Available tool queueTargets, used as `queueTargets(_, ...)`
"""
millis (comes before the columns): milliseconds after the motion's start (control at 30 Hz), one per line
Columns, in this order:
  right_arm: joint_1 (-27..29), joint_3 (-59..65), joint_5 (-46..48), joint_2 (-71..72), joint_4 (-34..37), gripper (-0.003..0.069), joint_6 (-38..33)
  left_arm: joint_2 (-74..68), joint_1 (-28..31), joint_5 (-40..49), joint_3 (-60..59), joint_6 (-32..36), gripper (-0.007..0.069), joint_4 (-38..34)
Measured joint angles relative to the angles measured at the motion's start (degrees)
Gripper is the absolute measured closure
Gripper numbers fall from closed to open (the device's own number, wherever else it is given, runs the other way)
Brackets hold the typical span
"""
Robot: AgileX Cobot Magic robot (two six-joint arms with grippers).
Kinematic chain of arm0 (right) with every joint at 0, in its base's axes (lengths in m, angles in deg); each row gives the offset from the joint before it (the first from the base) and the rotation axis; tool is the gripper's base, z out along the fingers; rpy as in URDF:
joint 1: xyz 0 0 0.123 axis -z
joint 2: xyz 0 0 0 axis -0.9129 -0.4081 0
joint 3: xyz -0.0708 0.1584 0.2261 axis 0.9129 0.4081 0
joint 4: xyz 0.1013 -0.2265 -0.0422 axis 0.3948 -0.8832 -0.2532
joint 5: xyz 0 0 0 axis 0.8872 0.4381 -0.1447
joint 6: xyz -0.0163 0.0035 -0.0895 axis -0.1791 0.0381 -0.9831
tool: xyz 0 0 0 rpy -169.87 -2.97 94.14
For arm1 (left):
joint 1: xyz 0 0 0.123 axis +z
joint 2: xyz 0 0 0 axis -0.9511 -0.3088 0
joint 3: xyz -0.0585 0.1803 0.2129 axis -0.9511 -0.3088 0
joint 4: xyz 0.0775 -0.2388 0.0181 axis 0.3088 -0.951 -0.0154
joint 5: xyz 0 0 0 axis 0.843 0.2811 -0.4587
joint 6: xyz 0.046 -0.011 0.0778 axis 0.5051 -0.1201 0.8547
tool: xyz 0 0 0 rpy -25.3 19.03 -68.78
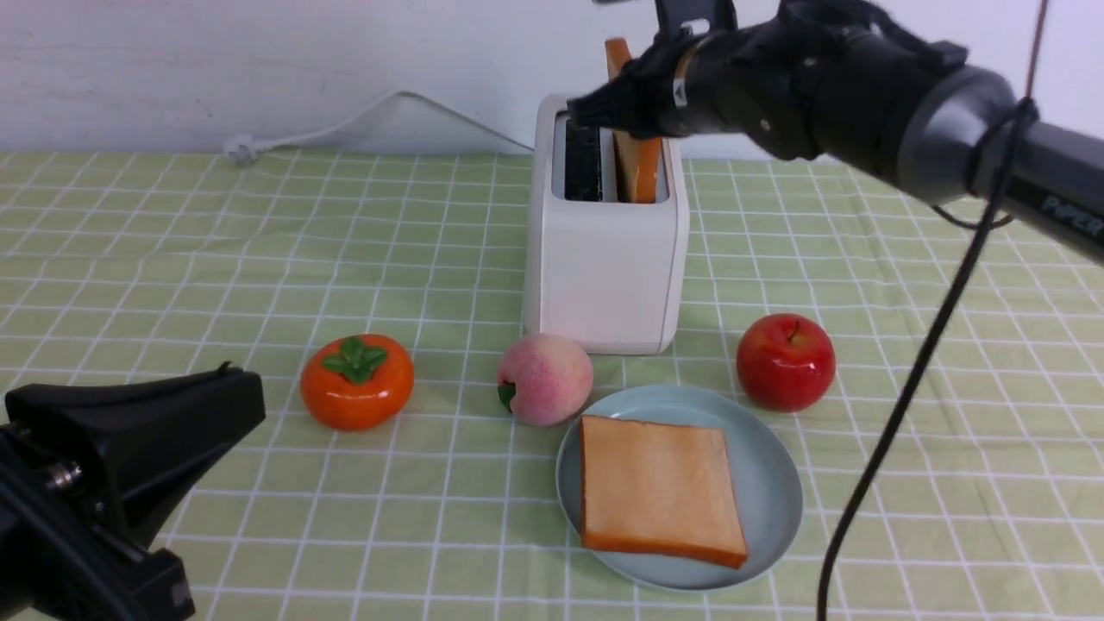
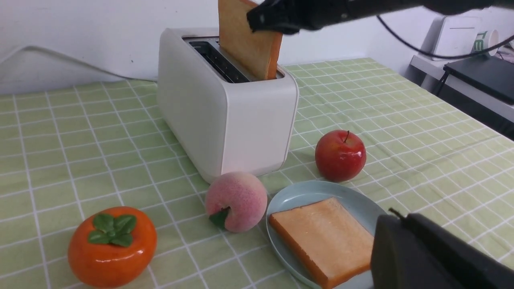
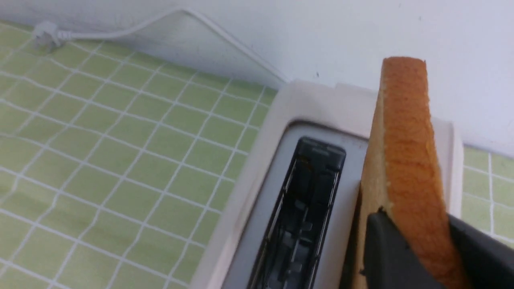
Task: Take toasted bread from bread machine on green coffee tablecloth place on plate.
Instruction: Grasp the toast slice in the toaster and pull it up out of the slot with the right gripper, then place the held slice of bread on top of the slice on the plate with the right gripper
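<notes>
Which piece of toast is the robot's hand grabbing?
The toast standing up in the toaster, between the right hand's fingers. The other toast lies flat on the plate.

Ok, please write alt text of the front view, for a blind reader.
Right end effector at a toast slice standing in the white toaster; another slice lies on a blue plate, between peach and apple.
</notes>
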Motion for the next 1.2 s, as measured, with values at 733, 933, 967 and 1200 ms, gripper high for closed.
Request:
queueTargets(733,-1.88,18.27,47.43,35.83,25.19,0.0539,-26.66,0.00,0.00,0.11,0.00,0.00,0.0638,-3.23)
queueTargets(933,-1.58,37.43,32.11,36.81,37.64,0.0539,-31.14,0.00,0.00,2.25,0.00,0.00,0.0638,-4.47)
queueTargets(967,-1.37,38.31,30.43,36.16,38.45,0.0539,-31.88,0.00,0.00,2.30,0.00,0.00,0.0638,-4.47)
queueTargets(1200,3.64,40.12,24.21,28.70,50.86,0.0539,-45.48,0.00,0.00,3.19,-0.02,0.00,0.0638,-4.28)
